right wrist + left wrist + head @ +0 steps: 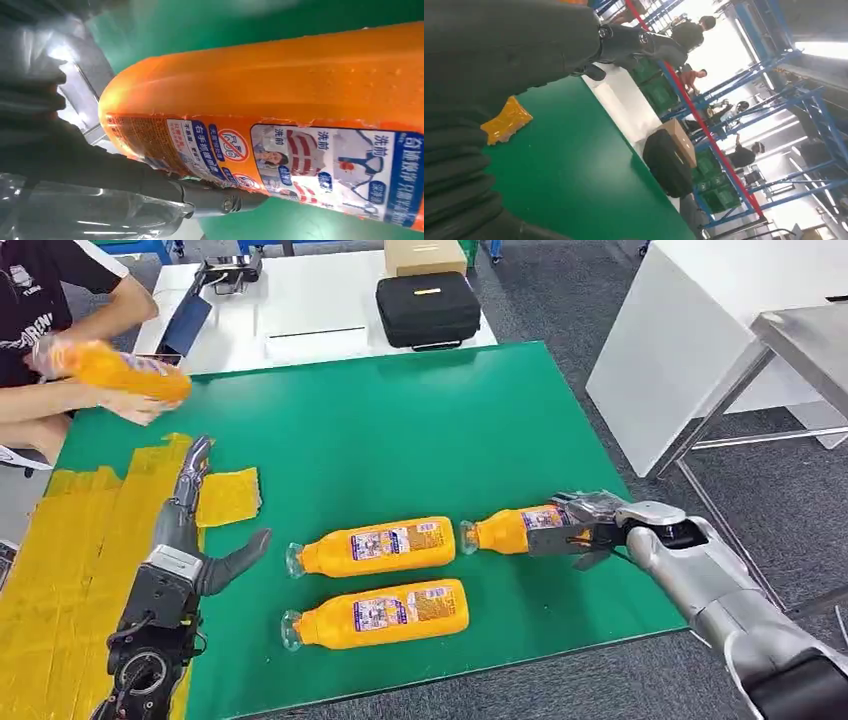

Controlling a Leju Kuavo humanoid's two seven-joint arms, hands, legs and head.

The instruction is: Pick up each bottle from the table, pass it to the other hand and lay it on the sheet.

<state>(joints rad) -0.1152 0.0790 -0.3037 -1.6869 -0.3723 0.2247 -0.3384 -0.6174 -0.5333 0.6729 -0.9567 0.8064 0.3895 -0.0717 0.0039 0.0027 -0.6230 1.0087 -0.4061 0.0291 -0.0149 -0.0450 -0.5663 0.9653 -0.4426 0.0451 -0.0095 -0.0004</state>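
The robot's right hand (pixel 585 523) had closed around the base end of an orange plastic bottle with a printed label (pixel 510 530), which lay on its side on the green-topped bench (pixel 420 430) with its clear cap pointing toward the middle of the bench. In the right wrist view the dark fingers (pixel 150 182) pressed against the label side of that bottle, so the grip looked firm; whether the bottle had left the surface could not be told. Taking it by the base probably left the neck end free for the other hand to receive it.

The left hand (pixel 195 530) hovered over the edge of the crinkled yellow sheet (pixel 70 560) with fingers stretched out and thumb spread, holding nothing. That open posture, beside the sheet, suited a hand waiting to take the handover and then lay the bottle down close by.

Two more orange plastic bottles lay on their sides near the front of the bench: the middle bottle (pixel 375 545) and the front bottle (pixel 380 615), parallel and just apart, caps toward the sheet, both untouched. A small loose scrap of yellow sheet (pixel 228 496) lay just beside the left hand.

At the far left a seated person's hands (pixel 140 405) held another orange bottle (pixel 125 370) above the bench corner. A black zipped case (pixel 428 308) stood on the white table beyond.
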